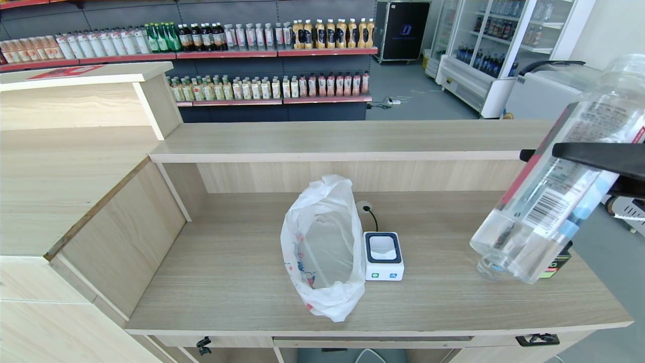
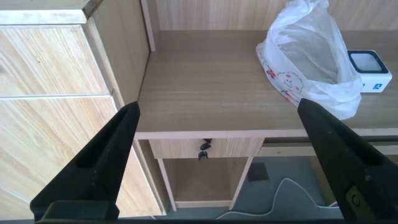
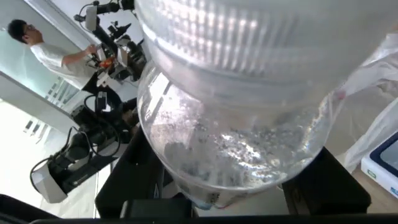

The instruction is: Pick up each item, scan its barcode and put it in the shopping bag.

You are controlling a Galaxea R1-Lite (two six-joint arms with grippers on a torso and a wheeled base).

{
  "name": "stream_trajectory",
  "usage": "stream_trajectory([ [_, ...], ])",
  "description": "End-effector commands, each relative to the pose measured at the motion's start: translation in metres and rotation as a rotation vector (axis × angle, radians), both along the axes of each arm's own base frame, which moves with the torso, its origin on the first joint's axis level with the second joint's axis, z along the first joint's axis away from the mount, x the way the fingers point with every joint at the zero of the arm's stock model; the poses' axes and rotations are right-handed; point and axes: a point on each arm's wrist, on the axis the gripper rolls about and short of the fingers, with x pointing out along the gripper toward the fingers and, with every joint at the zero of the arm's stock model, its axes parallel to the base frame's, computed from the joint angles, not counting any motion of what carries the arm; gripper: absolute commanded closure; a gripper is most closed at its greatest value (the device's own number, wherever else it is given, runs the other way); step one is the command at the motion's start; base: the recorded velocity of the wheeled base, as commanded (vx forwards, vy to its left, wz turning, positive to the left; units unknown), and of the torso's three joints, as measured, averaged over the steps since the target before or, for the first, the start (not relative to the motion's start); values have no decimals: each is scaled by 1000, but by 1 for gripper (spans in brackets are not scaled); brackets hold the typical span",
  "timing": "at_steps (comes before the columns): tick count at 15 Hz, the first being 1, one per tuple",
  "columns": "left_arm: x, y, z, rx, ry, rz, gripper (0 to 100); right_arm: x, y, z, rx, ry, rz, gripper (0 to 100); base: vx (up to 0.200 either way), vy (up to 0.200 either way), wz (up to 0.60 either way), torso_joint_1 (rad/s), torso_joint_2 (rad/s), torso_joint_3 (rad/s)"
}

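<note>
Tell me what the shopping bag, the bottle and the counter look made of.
Shopping bag: thin white plastic film, crinkled, semi-translucent.
Bottle: probably clear glossy plastic; ribbed, see-through walls.
Counter: pale matte wood-grain surface, likely laminate rather than solid wood.

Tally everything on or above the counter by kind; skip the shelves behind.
shopping bag: 1
barcode scanner: 1
clear bottle, held above the counter: 1
dark item, half hidden behind the bottle: 1
Total: 4
</note>
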Motion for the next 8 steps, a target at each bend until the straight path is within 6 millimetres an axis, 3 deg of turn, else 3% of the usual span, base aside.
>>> stream_trajectory([
  [1,0,0,0,-1,1,0,0,-11,7,5,2,-29,56,100,0,0,0,0,0,0],
  [6,0,0,0,-1,1,0,0,-53,16,7,9,-62,161,100,0,0,0,0,0,0],
  [8,0,0,0,-1,1,0,0,-56,16,7,9,-59,164,100,0,0,0,0,0,0],
])
